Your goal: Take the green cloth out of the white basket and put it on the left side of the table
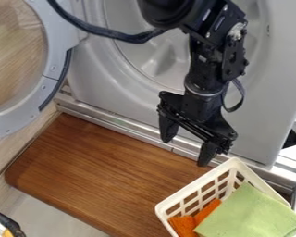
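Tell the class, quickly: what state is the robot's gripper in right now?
Gripper: open, holding nothing.

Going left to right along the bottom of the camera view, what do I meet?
Black-rimmed object in the corner → brown wooden board → left rim of the white basket → orange cloth → green cloth.

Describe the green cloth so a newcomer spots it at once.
Find the brown wooden board in front of the gray machine, then the white lattice basket at the board's lower right. On top in it lies the green cloth, pale and broadly spread; the piece to its left is bright orange.
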